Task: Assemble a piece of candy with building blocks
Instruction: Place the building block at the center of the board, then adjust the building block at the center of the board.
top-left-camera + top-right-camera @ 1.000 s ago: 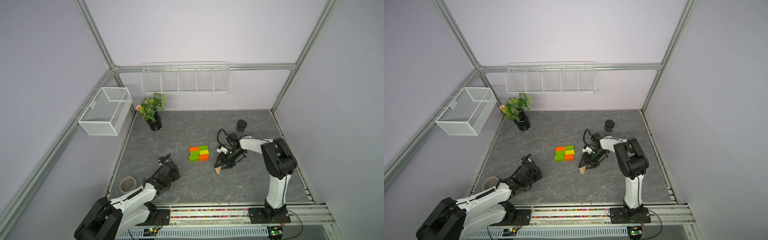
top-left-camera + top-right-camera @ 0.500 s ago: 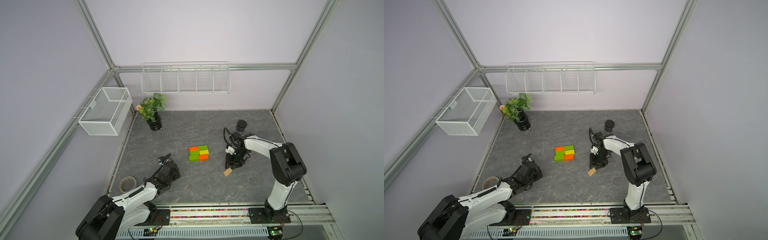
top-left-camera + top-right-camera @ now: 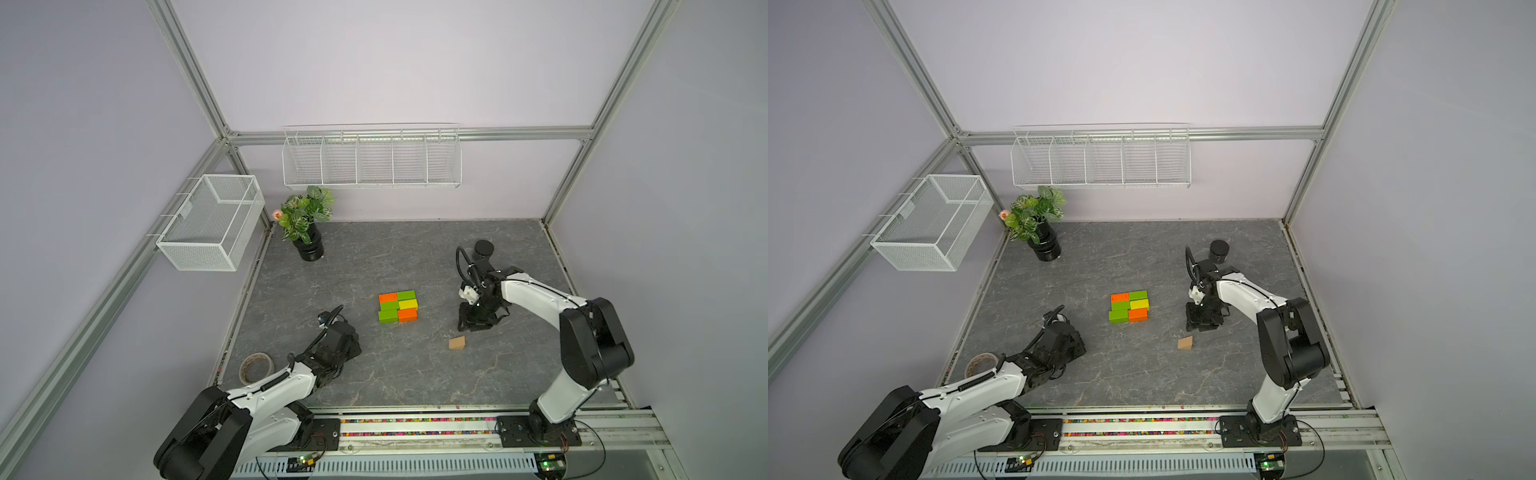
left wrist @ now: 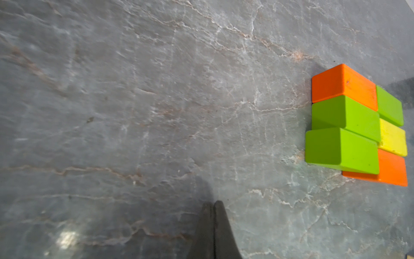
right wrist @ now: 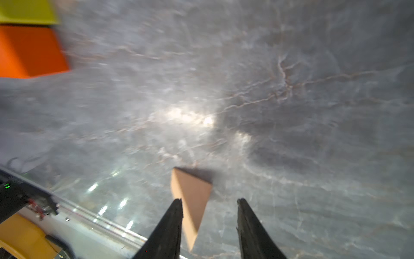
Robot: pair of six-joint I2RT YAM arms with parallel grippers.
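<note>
The brick rectangle (image 3: 397, 306) is laid; the tan triangle (image 3: 457, 343) lies loose, apart from it. The right gripper (image 5: 209, 200) hangs half open, seemingly empty; the left gripper (image 4: 212, 203) is closed. No teal triangle in sight.

We see white shells between bulky black joints on both the left arm (image 3: 270, 388) and the right arm (image 3: 536, 295), a black cable looping over each wrist, and slim, black, tapering fingers (image 5: 165, 228) on the left tool (image 4: 211, 203) and the right tool (image 5: 210, 199).
</note>
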